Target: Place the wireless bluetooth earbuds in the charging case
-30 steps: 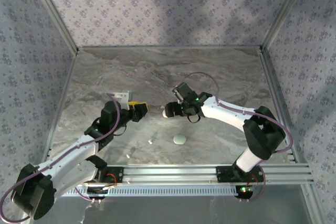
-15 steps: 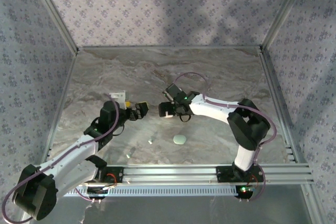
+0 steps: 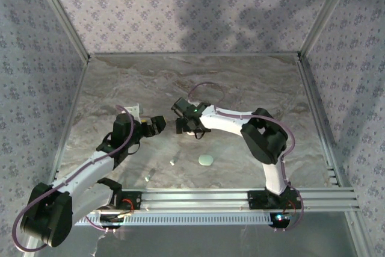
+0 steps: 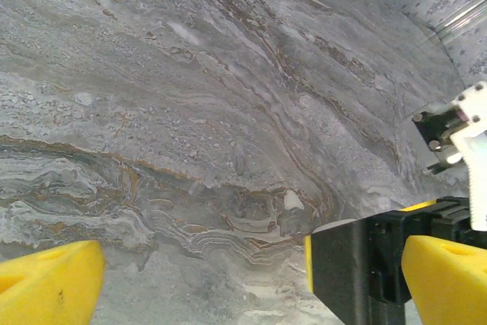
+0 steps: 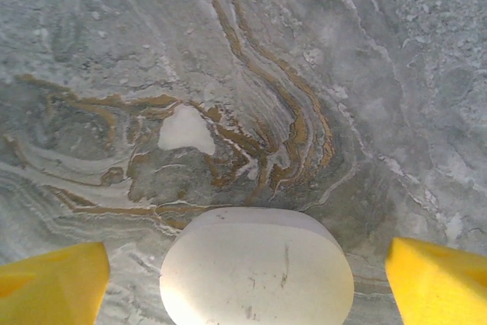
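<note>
Top view: two tiny pale pebble-like earbuds (image 3: 172,162) lay loose on the grey marbled tabletop (image 3: 240,82), near a mint oval case (image 3: 206,160). Left gripper (image 3: 156,126) was spread and empty. Right gripper (image 3: 180,126) was spread. Right wrist view added a white oval plastic case (image 5: 257,268) between its yellow pads (image 5: 53,283), touching neither.

Near the front edge of the grey marble tabletop (image 3: 252,82) lies a mint oval case (image 3: 206,160), a tiny white earbud (image 3: 172,162) left of it, a second earbud (image 3: 147,179) farther left, and a white oval case (image 5: 257,272) behind them.

Soft even light; broad shadows on back wall (image 3: 198,10); wrist views grainy.
</note>
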Tool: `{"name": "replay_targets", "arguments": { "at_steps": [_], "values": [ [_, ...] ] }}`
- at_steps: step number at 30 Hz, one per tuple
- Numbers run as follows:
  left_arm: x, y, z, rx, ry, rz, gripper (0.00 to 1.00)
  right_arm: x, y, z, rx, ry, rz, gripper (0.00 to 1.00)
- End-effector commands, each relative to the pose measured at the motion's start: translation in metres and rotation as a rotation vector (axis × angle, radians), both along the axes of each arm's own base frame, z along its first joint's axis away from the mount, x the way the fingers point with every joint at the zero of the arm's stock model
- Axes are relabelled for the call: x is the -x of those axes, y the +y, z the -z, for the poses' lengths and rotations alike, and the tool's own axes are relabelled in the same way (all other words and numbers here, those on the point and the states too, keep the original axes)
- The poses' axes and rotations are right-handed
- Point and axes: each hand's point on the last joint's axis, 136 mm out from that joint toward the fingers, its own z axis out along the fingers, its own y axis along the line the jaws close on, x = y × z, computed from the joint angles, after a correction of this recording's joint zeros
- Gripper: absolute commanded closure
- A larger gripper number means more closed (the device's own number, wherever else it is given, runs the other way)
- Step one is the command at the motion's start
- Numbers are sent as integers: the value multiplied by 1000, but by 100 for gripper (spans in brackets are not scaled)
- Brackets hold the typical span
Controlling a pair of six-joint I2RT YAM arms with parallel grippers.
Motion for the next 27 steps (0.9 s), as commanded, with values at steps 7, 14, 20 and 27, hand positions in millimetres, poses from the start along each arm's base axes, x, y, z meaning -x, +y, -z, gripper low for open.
{"name": "replay_targets", "arguments": {
  "at_steps": [7,14,20,27],
  "values": [
    [0,-1,-11,35,-27,6,0,3,-10,14,107,22,63,19],
    [0,-1,-11,38,-28,9,0,3,-17,17,133,22,80,29],
    [0,-1,-11,38,-29,9,0,0,-32,8,151,-4,98,39],
    [0,-2,-10,38,-28,12,0,-5,-79,-4,165,-21,145,40]
  ]
}}
